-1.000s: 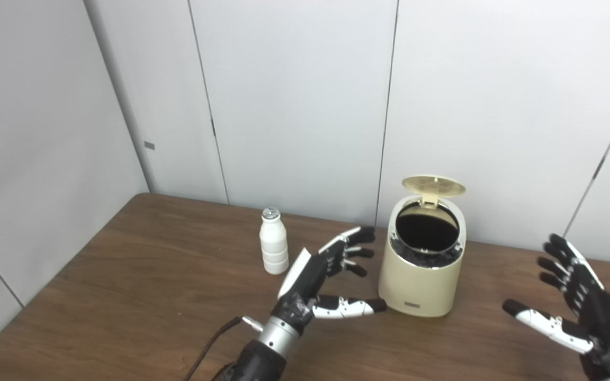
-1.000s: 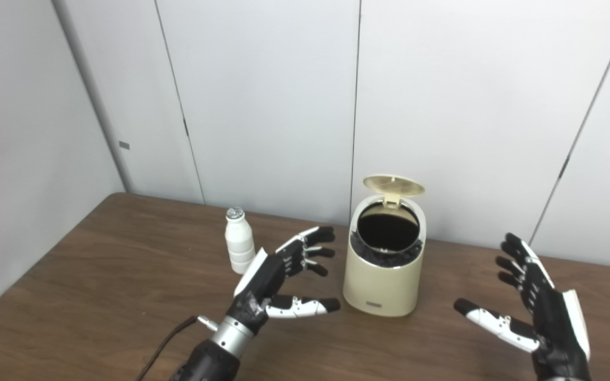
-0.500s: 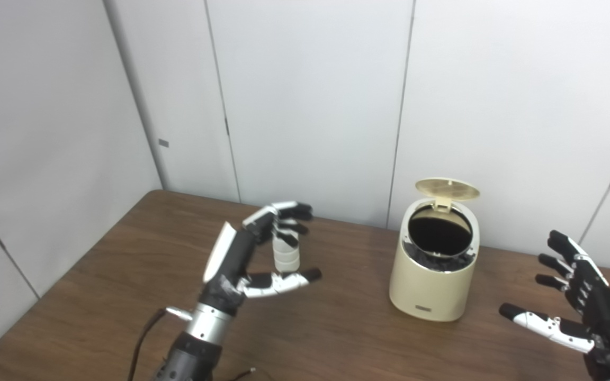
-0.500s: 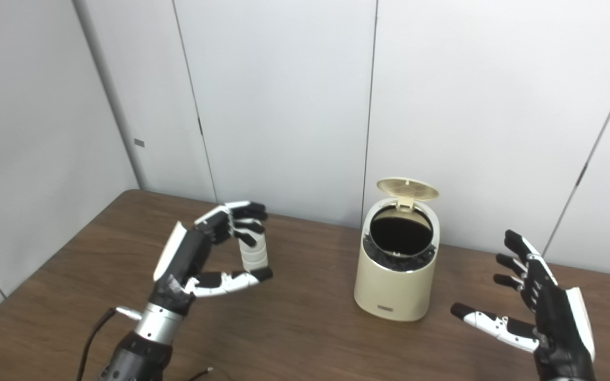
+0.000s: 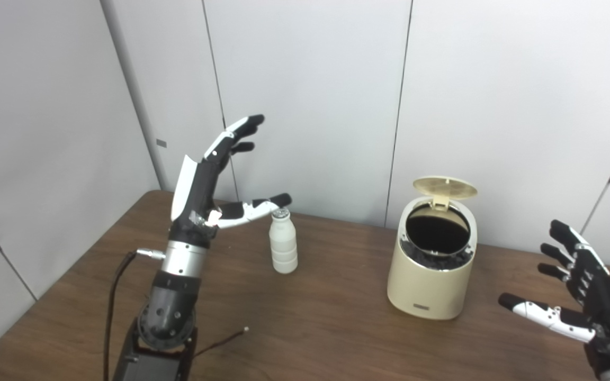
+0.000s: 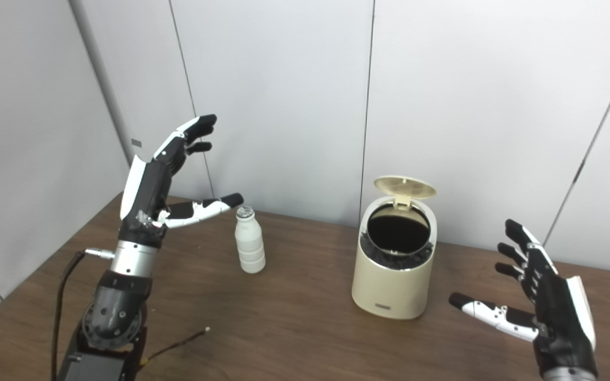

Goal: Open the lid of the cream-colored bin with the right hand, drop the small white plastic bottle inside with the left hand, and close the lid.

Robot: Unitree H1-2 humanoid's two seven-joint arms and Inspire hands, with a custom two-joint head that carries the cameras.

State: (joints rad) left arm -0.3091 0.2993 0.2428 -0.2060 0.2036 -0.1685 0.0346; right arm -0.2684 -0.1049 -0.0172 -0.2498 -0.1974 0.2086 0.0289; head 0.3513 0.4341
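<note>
The small white plastic bottle (image 5: pixel 284 242) with a silver cap stands upright on the brown table (image 5: pixel 326 317). My left hand (image 5: pixel 215 174) is raised high above the table to the bottle's left, open, with its thumb tip near the cap and nothing held. The cream-colored bin (image 5: pixel 433 270) stands right of the bottle with its lid (image 5: pixel 445 187) flipped up at the back and its dark inside showing. My right hand (image 5: pixel 585 296) hovers open to the right of the bin, apart from it.
Grey wall panels (image 5: pixel 310 95) close off the table at the back and left. A thin black cable (image 5: pixel 114 296) runs from my left wrist, and a thin wire end (image 5: pixel 225 341) lies on the table near the left arm's base.
My left hand swung from beside the bin over to the bottle, then rose and opened a little wider to its left. The bottle stays standing. The right hand barely moved. The camera shifted slightly.
</note>
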